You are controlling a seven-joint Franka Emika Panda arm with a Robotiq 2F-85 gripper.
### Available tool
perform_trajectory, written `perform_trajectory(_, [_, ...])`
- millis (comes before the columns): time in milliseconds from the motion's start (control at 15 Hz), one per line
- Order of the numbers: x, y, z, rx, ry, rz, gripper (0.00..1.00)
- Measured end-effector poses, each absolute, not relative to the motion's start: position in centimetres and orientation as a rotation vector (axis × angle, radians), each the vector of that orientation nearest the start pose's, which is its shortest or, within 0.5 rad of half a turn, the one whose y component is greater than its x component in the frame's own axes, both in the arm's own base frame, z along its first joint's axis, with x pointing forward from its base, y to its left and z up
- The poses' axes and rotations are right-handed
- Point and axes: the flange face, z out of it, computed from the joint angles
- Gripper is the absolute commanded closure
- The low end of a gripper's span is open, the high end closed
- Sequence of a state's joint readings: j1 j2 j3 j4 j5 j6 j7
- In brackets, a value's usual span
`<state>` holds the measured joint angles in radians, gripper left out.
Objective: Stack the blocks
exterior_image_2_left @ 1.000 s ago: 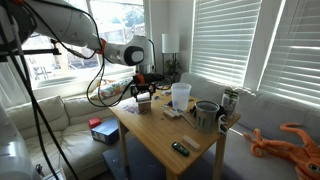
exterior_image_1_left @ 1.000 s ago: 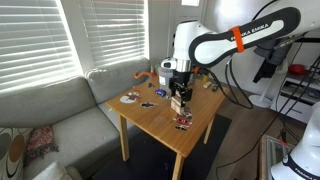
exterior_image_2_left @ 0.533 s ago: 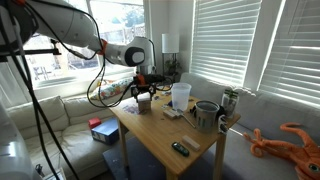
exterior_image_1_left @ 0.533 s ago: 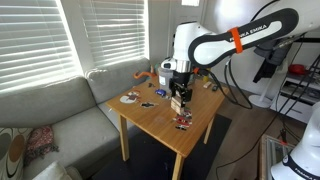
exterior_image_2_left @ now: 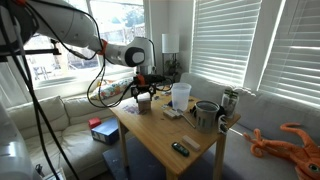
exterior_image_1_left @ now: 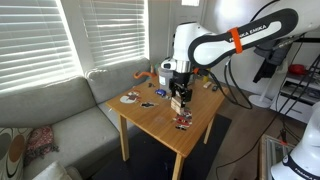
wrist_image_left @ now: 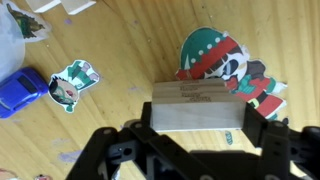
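Nothing has moved: jaws still clamp the block (wrist_image_left: 197,107).

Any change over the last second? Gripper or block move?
Nothing visibly changed. The gripper is in the same low pose over the table, with a wood block between its fingers in the wrist view. The white cup and the rest of the tabletop items also stayed put.
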<state>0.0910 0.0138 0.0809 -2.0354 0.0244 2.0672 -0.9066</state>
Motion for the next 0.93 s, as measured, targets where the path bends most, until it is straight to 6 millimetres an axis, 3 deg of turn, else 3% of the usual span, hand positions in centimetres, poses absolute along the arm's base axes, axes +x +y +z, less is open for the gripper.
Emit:
perform_trajectory(67, [54.73,9.62,43.86,-2.692,-1.590,-0.038,0.08])
perform_trajectory(200, [54.74,9.62,43.82,-2.692,-1.590,-0.037,0.00])
perform_trajectory(933, [54.53,9.68,44.77,-2.741,-1.516,-0.056,0.00])
